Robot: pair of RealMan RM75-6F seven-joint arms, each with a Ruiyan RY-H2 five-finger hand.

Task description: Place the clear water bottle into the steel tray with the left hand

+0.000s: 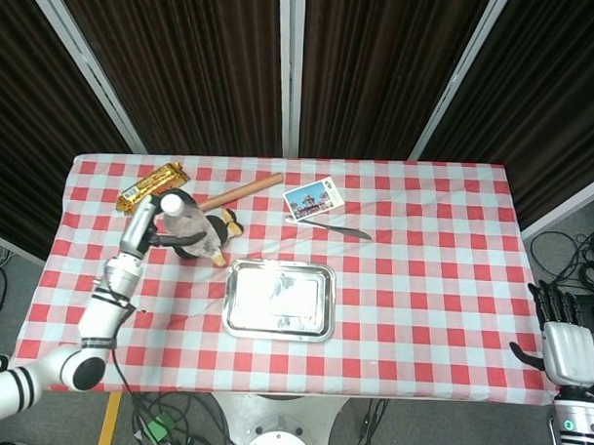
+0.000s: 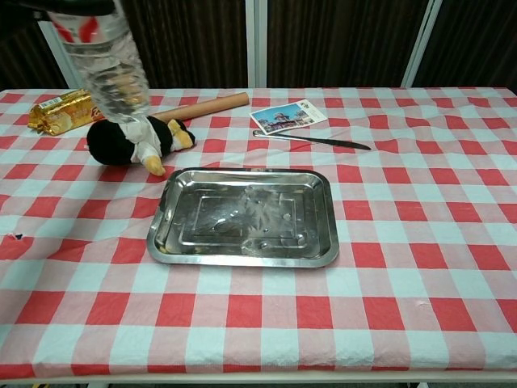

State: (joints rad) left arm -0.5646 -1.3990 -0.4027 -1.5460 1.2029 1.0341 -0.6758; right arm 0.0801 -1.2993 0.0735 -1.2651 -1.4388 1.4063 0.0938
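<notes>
At the far left, the left hand grips the bottle near its neck, fingers wrapped round it, and holds it up off the table. From the chest view the bottle hangs in the air, tilted, its base over the plush toy, with the snack bar lying just behind. So the pick-up is done; the hand is shaking the bottle in the air, I'd say, and the bottle is left of the tray and has not reached it.

A rolling pin lies behind the toy, angled toward the middle of the checked table.

The tray sits near the table's middle, empty and shiny, close to the front edge. What is left, as I judge it, is to bring the bottle rightward over the tray, lower it inside the rim and let go.

Behind the tray, a postcard and a knife lie near each other.

At the far right, off the table's corner, the right hand rests low, holding nothing, fingers apart and pointing forward.
</notes>
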